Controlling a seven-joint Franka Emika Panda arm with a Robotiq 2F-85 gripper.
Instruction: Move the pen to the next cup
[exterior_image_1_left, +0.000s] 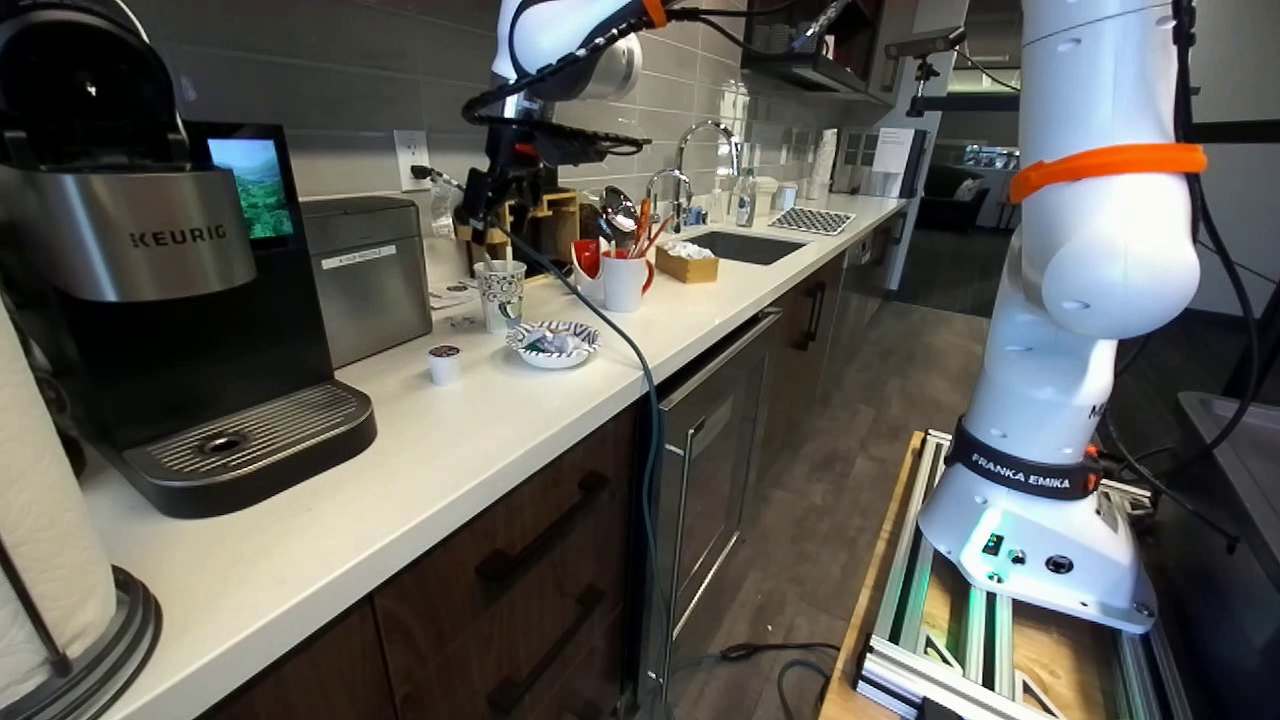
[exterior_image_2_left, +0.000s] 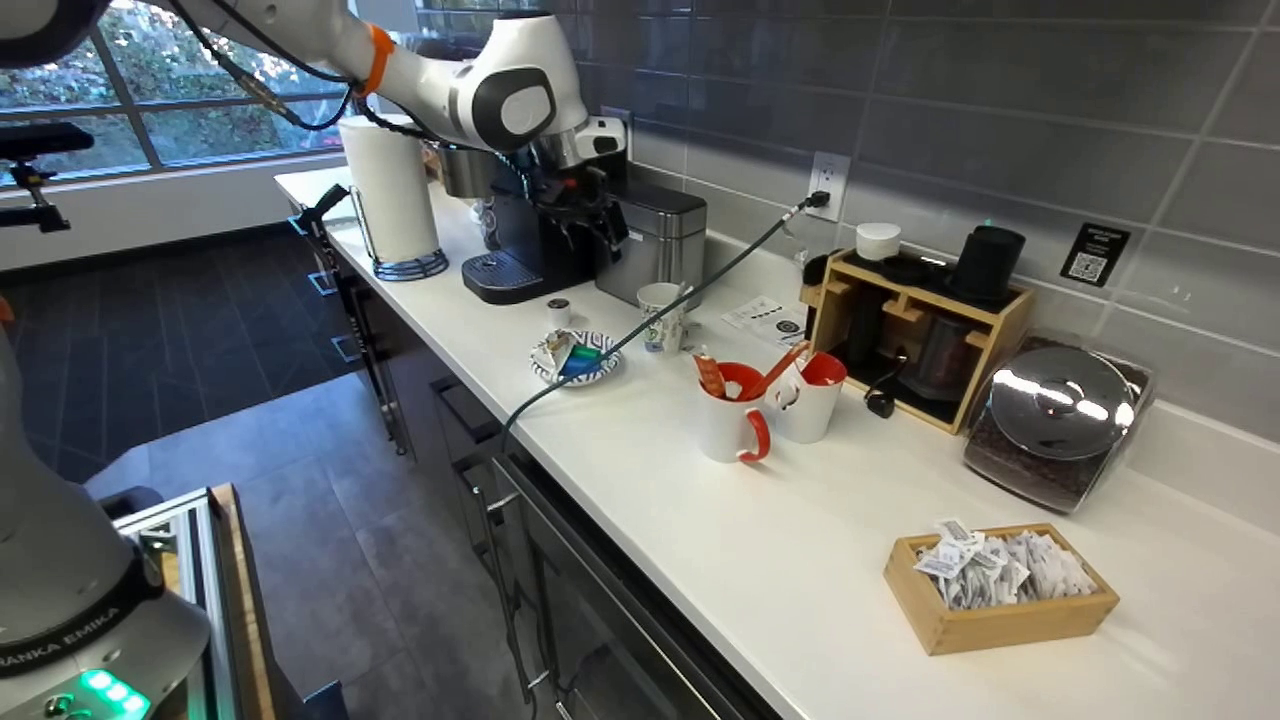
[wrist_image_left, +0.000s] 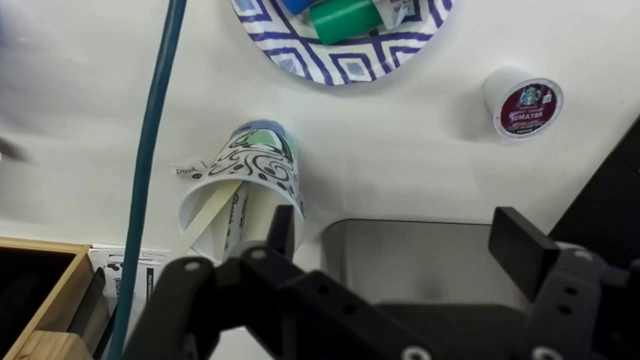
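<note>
My gripper is open and empty, above the steel box; it also shows in both exterior views. A patterned paper cup is below its left finger in the wrist view, holding pale flat sticks and a printed paper stick. The cup shows in both exterior views. A white mug with red inside and handle holds red-orange stick-like things, maybe pens; I cannot tell. Another white mug stands beside it. Both mugs are out of the wrist view.
A dark teal cable runs past the paper cup and across the counter. A patterned plate with small items and a coffee pod are near. The steel box and coffee machine stand beside. A wooden organiser is behind the mugs.
</note>
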